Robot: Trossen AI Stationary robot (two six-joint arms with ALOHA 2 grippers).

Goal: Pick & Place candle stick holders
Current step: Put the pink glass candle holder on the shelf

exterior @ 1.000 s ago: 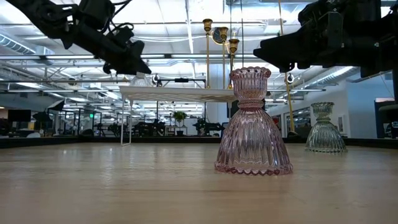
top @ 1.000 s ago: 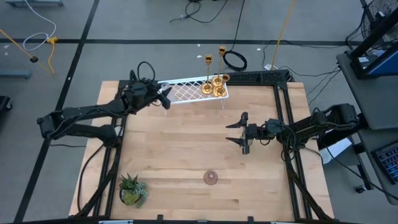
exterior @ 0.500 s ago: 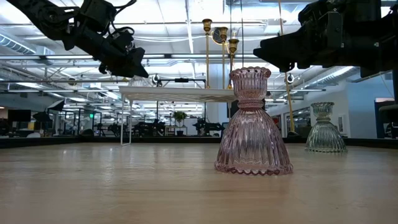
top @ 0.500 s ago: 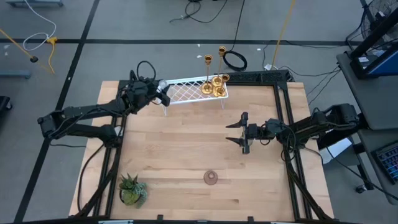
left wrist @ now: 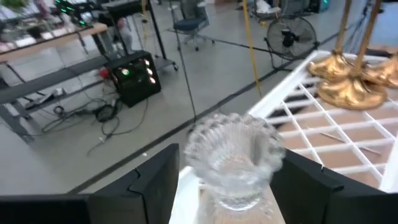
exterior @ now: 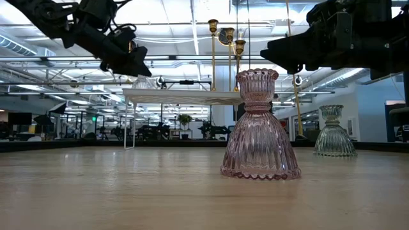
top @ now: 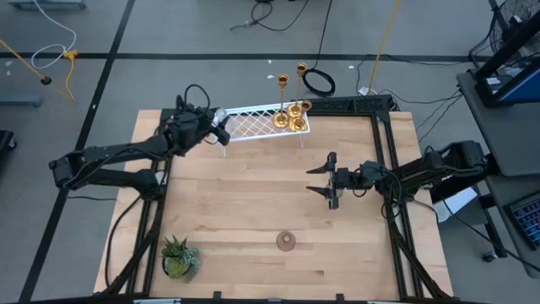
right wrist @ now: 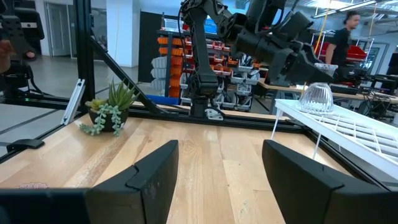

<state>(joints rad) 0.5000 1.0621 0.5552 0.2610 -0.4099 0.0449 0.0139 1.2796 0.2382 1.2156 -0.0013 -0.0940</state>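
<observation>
Left gripper (top: 216, 121) sits at the white rack's (top: 253, 124) left end, fingers spread around the clear glass holder (left wrist: 233, 158), not visibly clamping. Retreat straight, avoid tipping. Right gripper (top: 325, 180) waits spread, midtable.

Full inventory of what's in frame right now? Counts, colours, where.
white lattice wire rack: one, white, back edge of table
shiny gold slim-stemmed candle holders: at least three, gold, right end of rack
clear ribbed glass holder: one, clear, left end of rack
pink ribbed glass holder: one, pink, front centre of table
pale ribbed glass holder: one, clear-greenish, on table behind the pink one
spiky green potted plant: one, green, front left corner
wooden table: one, light wood
person: one, in room behind
left hand: at the clear holder
right hand: open, above table's right-centre
</observation>
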